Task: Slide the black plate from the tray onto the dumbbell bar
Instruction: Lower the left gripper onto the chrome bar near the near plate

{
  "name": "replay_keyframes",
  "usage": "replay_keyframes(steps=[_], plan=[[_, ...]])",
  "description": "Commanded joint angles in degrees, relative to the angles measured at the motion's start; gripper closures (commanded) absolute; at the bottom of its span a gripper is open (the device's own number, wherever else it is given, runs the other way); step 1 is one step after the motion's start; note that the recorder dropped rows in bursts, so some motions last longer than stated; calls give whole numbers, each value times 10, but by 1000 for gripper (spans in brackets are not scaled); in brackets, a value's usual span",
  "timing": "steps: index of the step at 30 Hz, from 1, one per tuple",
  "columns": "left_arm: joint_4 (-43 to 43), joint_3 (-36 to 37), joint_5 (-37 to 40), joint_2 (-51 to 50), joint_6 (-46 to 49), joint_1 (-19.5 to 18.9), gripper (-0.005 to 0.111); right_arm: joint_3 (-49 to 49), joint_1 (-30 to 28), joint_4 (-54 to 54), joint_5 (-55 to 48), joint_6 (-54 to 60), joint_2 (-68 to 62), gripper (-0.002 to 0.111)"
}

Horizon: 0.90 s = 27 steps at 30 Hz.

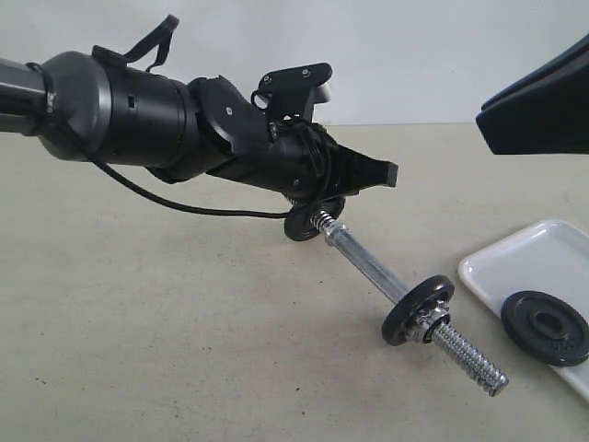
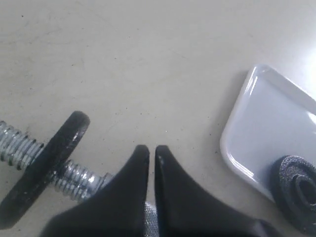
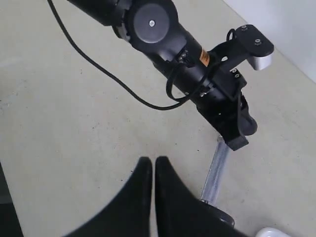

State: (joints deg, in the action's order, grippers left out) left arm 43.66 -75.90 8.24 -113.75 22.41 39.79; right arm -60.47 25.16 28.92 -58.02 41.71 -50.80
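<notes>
right end effector point(image 3: 148, 161) is seen closest, large and blurred at the upper right of the exterior view. jaws are pressed together and nothing is held. it is positioned above the tabletop point(image 1: 138, 350), well apart from the tray point(image 1: 515, 262).

black plate point(image 1: 521, 328) is found lying flat in the tray, toward its near edge, with nothing else on it. the tray is set on the tabletop at the right, near the bar's threaded end but not touching it.

dumbbell bar point(image 1: 368, 262) is laid diagonally, from under the left end effector point(image 2: 148, 148) toward the near right. two more discs are carried on it:
- near disc point(image 1: 419, 308): upright, just inboard of the near threaded end, rim on the tabletop.
- far disc point(image 1: 304, 226): at the far end, directly under the left end effector.

left end effector is closed on nothing, above the dumbbell bar. tips are almost touching, and bare metal of the bar is visible below the jaws, just beside the far disc.
</notes>
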Motion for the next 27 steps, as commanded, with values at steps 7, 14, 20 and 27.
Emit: replay_keyframes(steps=[7, 14, 20, 27], plan=[[-120, -8, 45, -38, -55, 12, 102, -2, 1, 3, -3, 9, 3, 108], [-363, -8, 55, -39, -61, 38, 102, -2, 1, 3, -4, 9, 3, 108], [-545, -25, 110, -37, -42, 52, 102, -2, 1, 3, -4, 9, 3, 108], [-781, -32, 89, -16, 92, 86, 102, -2, 1, 3, 1, 9, 3, 108]])
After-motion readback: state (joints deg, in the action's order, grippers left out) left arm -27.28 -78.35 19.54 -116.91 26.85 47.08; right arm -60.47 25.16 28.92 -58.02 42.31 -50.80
